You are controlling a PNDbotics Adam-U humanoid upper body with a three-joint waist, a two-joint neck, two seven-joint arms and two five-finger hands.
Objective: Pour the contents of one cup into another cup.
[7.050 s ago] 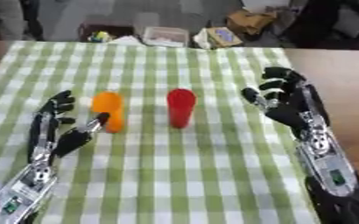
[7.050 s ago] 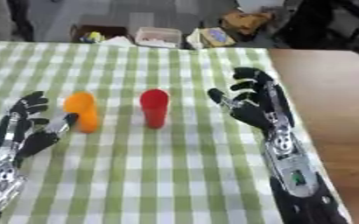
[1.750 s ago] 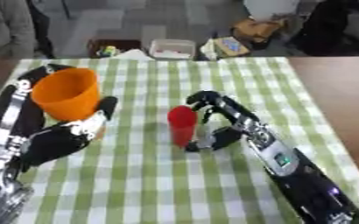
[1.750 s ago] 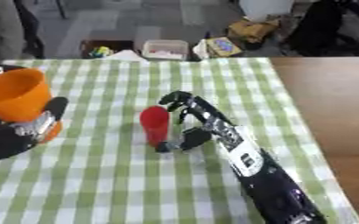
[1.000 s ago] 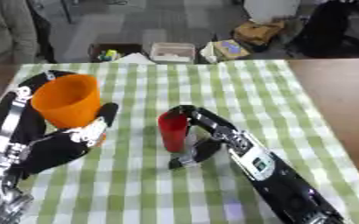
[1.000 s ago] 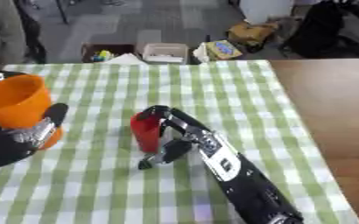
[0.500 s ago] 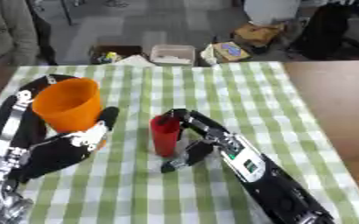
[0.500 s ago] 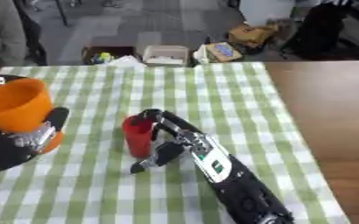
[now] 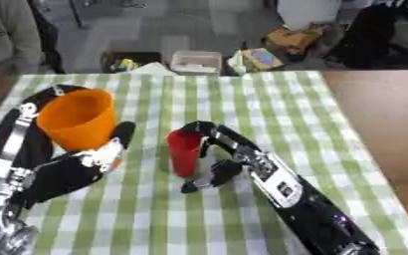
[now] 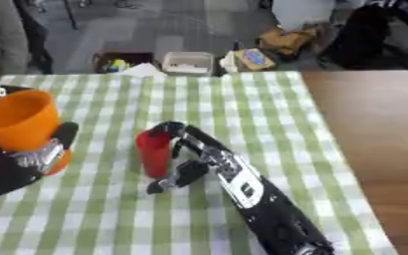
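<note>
My left hand [image 9: 64, 167] is shut on an orange cup [image 9: 77, 118] and holds it upright, lifted off the table at the left, mouth up. A red cup [image 9: 185, 152] stands upright on the green checked tablecloth [image 9: 242, 99] near the middle. My right hand [image 9: 221, 154] reaches in from the lower right, and its fingers and thumb curl round the red cup from behind and the right. I cannot see what is inside either cup.
Beyond the table's far edge lie a white tray [image 9: 196, 62], a dark box [image 9: 129, 61] and bags [image 9: 273, 42] on the floor. A bare wooden tabletop [image 9: 381, 109] lies to the right of the cloth. A person's sleeve [image 9: 3, 30] shows at the upper left.
My right hand has closed in round the red cup and slid it a little to the left. The orange cup stays raised in my left hand. The camera has shifted slightly.
</note>
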